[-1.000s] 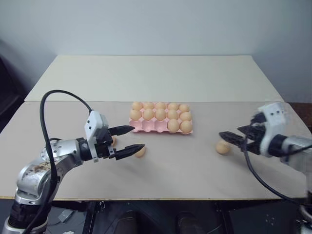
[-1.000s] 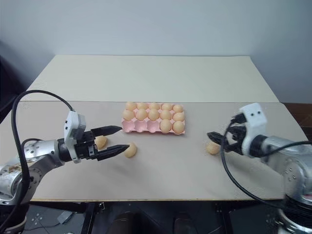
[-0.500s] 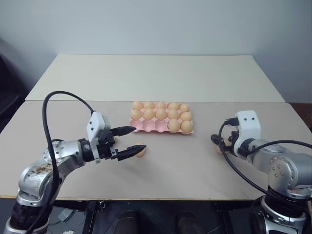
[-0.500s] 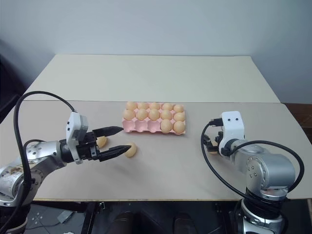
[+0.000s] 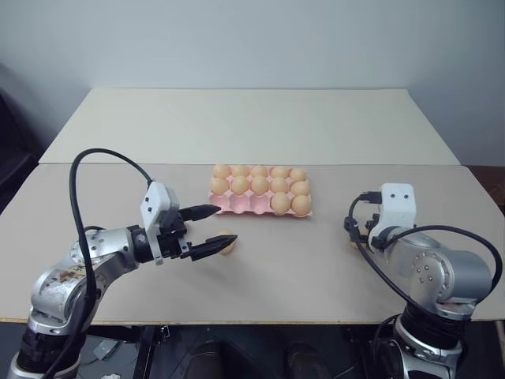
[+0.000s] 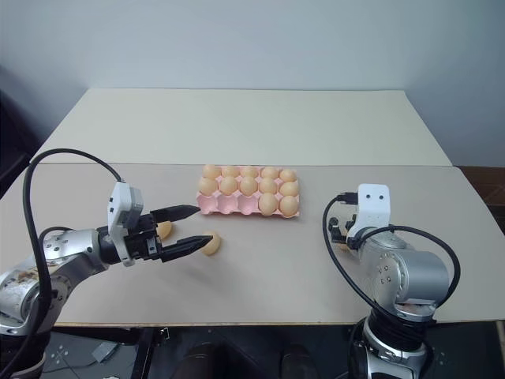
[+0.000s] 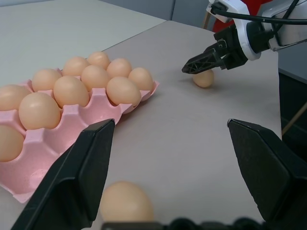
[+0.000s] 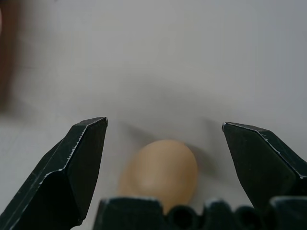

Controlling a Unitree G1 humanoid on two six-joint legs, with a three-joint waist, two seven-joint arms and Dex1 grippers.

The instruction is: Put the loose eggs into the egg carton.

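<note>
The pink egg carton [image 5: 239, 205] sits mid-table with two full rows and two eggs in its near row. Two loose eggs lie left of it: one [image 5: 228, 242] by the lower fingertip of my left gripper [image 5: 214, 229], the other [image 6: 164, 230] behind its fingers. That gripper hovers level and open, holding nothing. A third loose egg [image 8: 160, 171] lies on the right. My right gripper [image 8: 164, 123] points down over it, open, with a finger on either side and no contact. The left wrist view shows this egg [image 7: 204, 78] under the right gripper [image 7: 190, 68].
A second, paler table [image 5: 252, 122] joins the back of this one. The near table edge [image 5: 260, 321] runs just below both arms. Black cables loop off each wrist [image 5: 87, 170]. Bare tabletop lies between the carton and the right egg.
My right arm swung inward and its wrist tipped down, bringing the gripper over the right egg. The left arm, the carton and the eggs stayed put.
</note>
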